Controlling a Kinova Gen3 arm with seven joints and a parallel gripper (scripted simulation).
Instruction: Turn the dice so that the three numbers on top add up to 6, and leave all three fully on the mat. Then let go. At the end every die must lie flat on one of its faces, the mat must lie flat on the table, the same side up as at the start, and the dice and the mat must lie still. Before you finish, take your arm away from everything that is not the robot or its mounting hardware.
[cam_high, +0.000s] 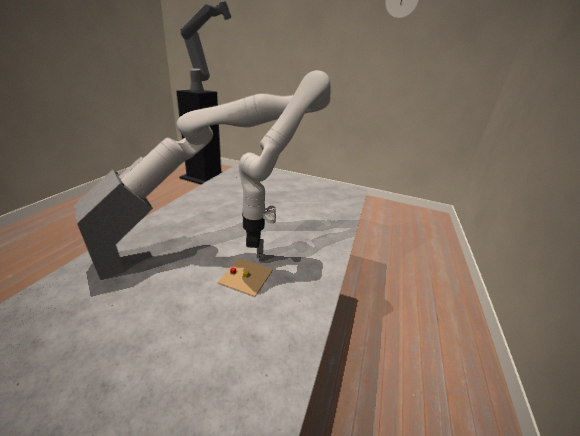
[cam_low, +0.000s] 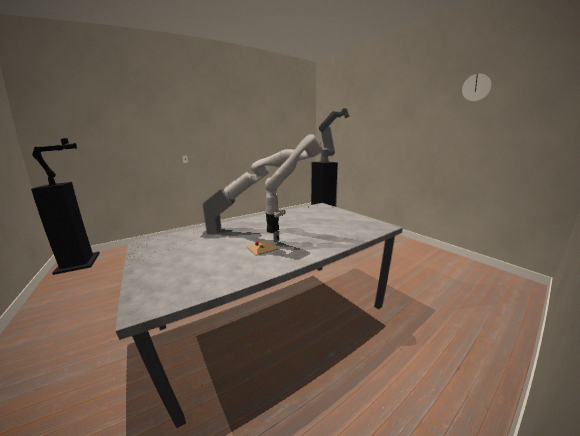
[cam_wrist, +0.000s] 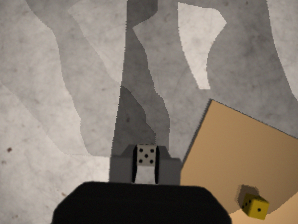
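Note:
My gripper (cam_wrist: 146, 158) points straight down just off the far edge of the tan mat (cam_high: 245, 278), over the grey table. It is shut on a white die (cam_wrist: 146, 155), whose face toward the wrist camera shows five pips. I cannot tell whether this die rests on the table or hangs just above it. A red die (cam_high: 233, 270) and a yellow die (cam_high: 246, 273) lie on the mat. In the wrist view the yellow die (cam_wrist: 256, 206) sits near the mat's middle and shows a one-pip face. The gripper also shows in the top view (cam_high: 259, 252).
The arm's grey base block (cam_high: 107, 220) stands on the table to the left of the mat. The table's right edge (cam_high: 345, 300) runs to the right of the mat, with wooden floor beyond it. Black camera stands are off the table (cam_low: 62, 225).

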